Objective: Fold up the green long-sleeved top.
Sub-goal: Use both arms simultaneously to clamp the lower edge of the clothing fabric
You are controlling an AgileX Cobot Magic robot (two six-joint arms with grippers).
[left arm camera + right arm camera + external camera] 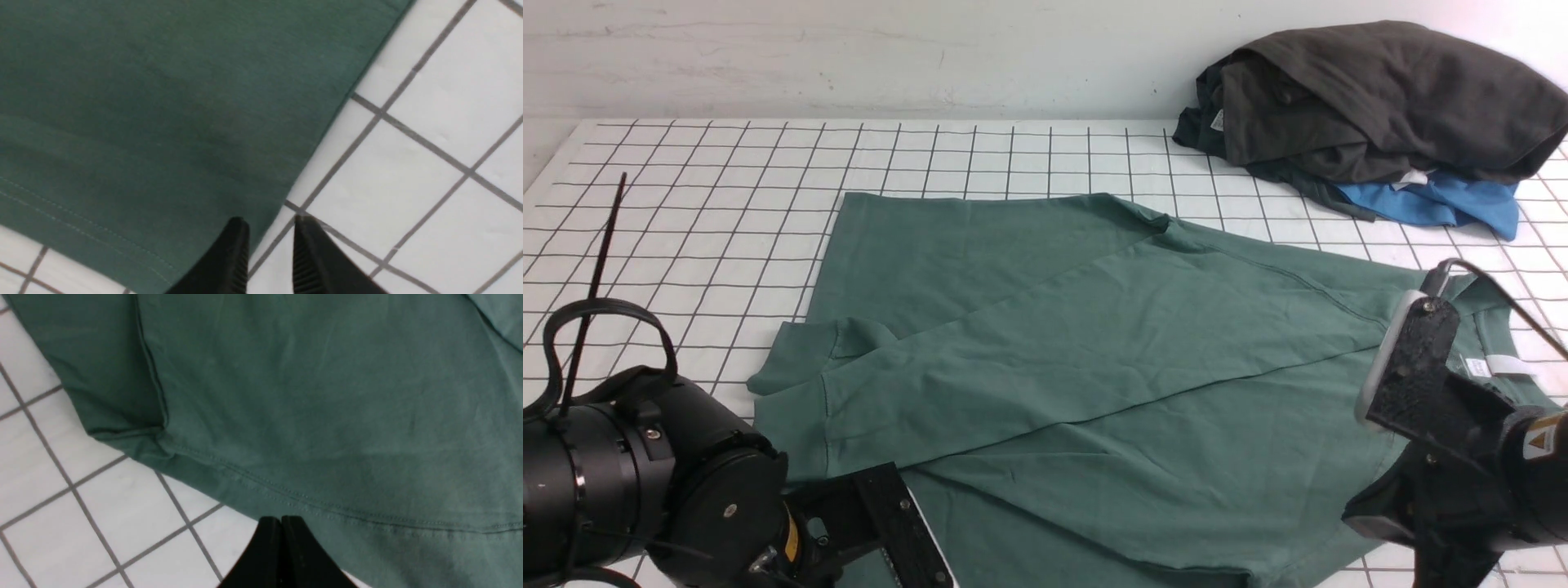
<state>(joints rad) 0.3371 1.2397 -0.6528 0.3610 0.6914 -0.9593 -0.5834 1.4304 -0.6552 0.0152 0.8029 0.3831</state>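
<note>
I see the green long-sleeved top (pixel 1094 327) mid-frame on the tabletop (pixel 727 180), one sleeve folded across it, body folds left, I judge; left tool (pixel 270 228) narrowly parted, empty, right tool (pixel 281 522) closed, seemingly empty

**Parted jaws at the cloth's edge**

The left gripper (pixel 269 228) has its jaws slightly parted, with nothing between them. One fingertip (pixel 235 253) overlaps the green top (pixel 143 102) near its stitched hem (pixel 81 241). The other is over the white gridded table (pixel 429 163).
</note>
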